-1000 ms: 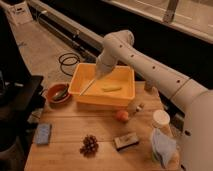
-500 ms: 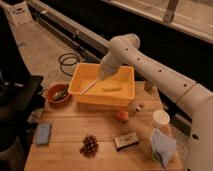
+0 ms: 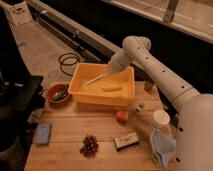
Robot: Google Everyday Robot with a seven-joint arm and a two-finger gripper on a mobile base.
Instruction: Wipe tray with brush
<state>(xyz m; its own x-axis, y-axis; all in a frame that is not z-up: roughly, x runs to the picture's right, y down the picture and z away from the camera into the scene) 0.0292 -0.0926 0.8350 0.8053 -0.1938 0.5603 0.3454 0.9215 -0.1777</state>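
The yellow-orange tray (image 3: 98,102) stands at the back of the wooden table. My gripper (image 3: 114,68) hangs over the tray's far right part, at the end of the white arm that reaches in from the right. It is shut on the upper end of the brush (image 3: 99,78). The brush's slim white handle slants down to the left, and its tip is low over the tray's left middle floor. I cannot tell whether the tip touches the floor. A pale yellow oblong item (image 3: 112,89) lies on the tray floor just right of the tip.
A red bowl (image 3: 57,93) sits left of the tray. On the table in front are a blue sponge (image 3: 42,133), a dark pinecone-like cluster (image 3: 90,145), a tan and black block (image 3: 126,141), an orange fruit (image 3: 122,116), and a white container (image 3: 161,120) over a pale bag (image 3: 162,146). A cable coil (image 3: 70,61) lies on the floor behind.
The gripper and brush have shifted right and toward the tray's far side. The brush tip has drawn away from the left wall toward the middle.
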